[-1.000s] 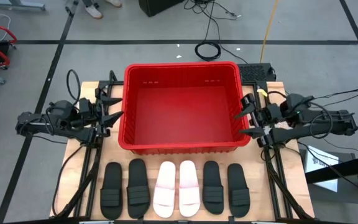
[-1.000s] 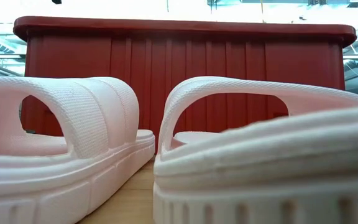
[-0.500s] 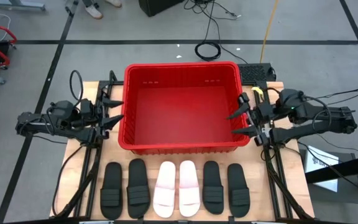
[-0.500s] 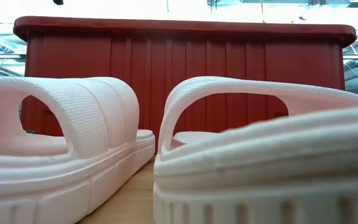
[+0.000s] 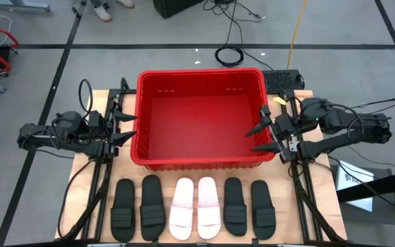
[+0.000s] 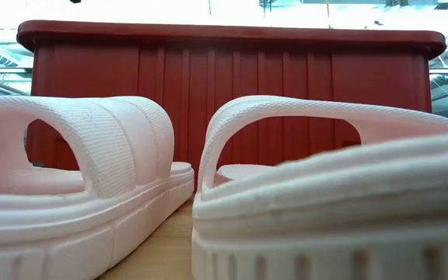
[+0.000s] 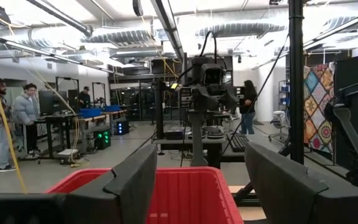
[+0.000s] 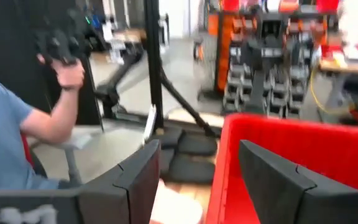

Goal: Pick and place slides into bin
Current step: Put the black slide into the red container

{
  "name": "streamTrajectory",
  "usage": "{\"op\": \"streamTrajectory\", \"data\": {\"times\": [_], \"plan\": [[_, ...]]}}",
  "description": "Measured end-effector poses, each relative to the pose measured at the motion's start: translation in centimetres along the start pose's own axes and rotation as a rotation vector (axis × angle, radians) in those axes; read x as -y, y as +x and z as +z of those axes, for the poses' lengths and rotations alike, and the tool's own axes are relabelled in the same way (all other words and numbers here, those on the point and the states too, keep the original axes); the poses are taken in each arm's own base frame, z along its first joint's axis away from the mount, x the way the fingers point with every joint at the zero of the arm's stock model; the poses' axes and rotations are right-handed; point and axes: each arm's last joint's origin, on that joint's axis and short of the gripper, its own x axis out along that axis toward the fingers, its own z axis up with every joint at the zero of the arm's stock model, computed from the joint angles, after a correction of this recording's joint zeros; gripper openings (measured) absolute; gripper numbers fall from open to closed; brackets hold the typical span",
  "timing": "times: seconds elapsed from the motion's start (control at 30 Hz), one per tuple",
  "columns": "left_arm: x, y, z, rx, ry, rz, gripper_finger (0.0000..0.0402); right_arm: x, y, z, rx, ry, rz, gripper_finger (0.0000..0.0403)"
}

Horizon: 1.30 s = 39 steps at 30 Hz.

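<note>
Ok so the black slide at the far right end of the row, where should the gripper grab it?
Probably by the strap: on the rightmost black slide it arches above the flat sole, giving the fingers something to close across. Come straight down from above with the right gripper, the nearer one, open at the bin.

In the low view the two pale slides (image 6: 92, 171) fill the foreground and run off the picture's sides and bottom, hiding most of the table, the four black slides and both arms, so that only the upper front wall of the bin (image 6: 232, 70) shows behind them. The right wrist view is blurred: the bin's (image 8: 291, 155) far end is cut off at the picture's edge, the floor of the room is smeared, and a person (image 8: 17, 137) in a blue sleeve is cut off at the edge. In the left wrist view the people (image 7: 27, 115) in the room can be made out.
</note>
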Motion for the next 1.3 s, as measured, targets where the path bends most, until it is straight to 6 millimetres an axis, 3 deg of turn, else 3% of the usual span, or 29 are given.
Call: {"op": "streamTrajectory", "data": {"times": [0.4, 0.77, 1.3], "plan": [[0.0, 0.0, 0.0, -0.005, 0.007, 0.0, 0.025, -1.6, 3.3, 0.7, -0.341, 0.151, 0.063, 0.0208], [0.0, 0.0, -0.1, -0.006, 0.01, 0.007, 0.025, -2.2, 5.9, -1.8, -0.645, 0.286, 0.06, 0.0208], [0.0, 0.0, -0.2, -0.016, 0.008, 0.008, 0.025, -3.9, 8.0, -4.1, -0.868, 0.431, 0.158, 0.0208]]}}
